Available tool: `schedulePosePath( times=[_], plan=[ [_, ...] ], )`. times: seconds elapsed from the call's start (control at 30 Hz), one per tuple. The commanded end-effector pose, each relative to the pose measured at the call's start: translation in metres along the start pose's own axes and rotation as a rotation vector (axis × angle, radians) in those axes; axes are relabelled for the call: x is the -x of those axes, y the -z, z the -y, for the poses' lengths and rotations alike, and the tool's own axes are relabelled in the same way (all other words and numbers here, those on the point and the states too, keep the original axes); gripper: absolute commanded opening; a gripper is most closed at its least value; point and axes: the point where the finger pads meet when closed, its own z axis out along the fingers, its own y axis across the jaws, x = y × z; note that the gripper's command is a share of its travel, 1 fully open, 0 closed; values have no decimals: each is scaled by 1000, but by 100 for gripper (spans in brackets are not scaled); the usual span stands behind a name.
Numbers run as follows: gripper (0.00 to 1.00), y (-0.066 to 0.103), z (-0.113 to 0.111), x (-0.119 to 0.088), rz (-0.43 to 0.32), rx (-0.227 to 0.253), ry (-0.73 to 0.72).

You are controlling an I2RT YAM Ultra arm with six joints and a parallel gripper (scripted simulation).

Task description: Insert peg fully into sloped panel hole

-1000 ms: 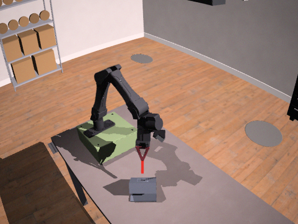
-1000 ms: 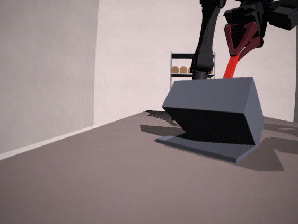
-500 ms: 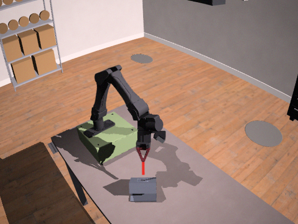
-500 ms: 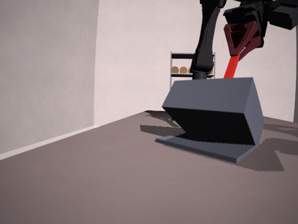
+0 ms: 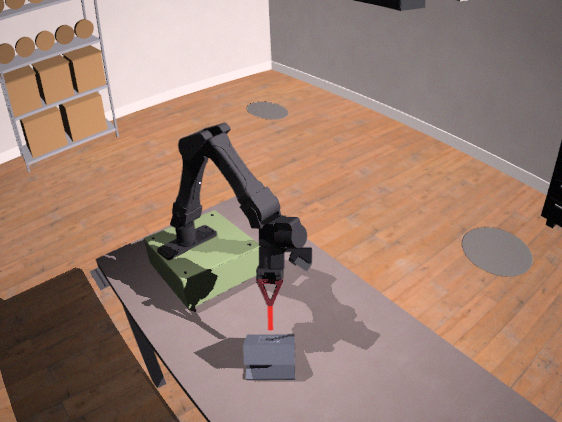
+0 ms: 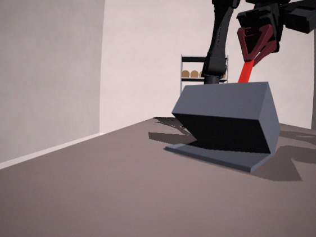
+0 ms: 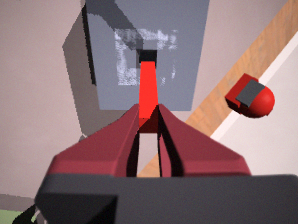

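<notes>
My gripper (image 5: 270, 300) (image 6: 251, 60) (image 7: 148, 112) has dark red fingers and is shut on a red square peg (image 5: 270, 318) (image 6: 245, 73) (image 7: 148, 90). The peg points down and away from the fingers toward the grey sloped panel block (image 5: 269, 356) (image 6: 225, 98) (image 7: 185, 75). In the wrist view the peg's far tip meets the dark square hole (image 7: 148, 56) inside a pale scuffed patch on the panel. In the exterior view the peg's lower end goes out of sight behind the block's top edge. How deep the tip sits in the hole I cannot tell.
The arm stands on a green base box (image 5: 210, 260) on the grey table (image 5: 400, 360) (image 6: 112, 182). A dark wooden table (image 5: 60, 350) stands at the left. A red rounded object (image 7: 252, 97) shows beyond the table edge in the wrist view.
</notes>
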Motion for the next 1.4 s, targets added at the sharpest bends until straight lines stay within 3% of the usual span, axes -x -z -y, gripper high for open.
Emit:
schedulePosePath(
  times=[0.0,0.53,1.37],
  plan=[
    [0,5,7,-2,23,-22,-22],
    [0,12,13,-1,23,-22,-22],
    [0,-10,14,4,23,-22,-22]
  ],
)
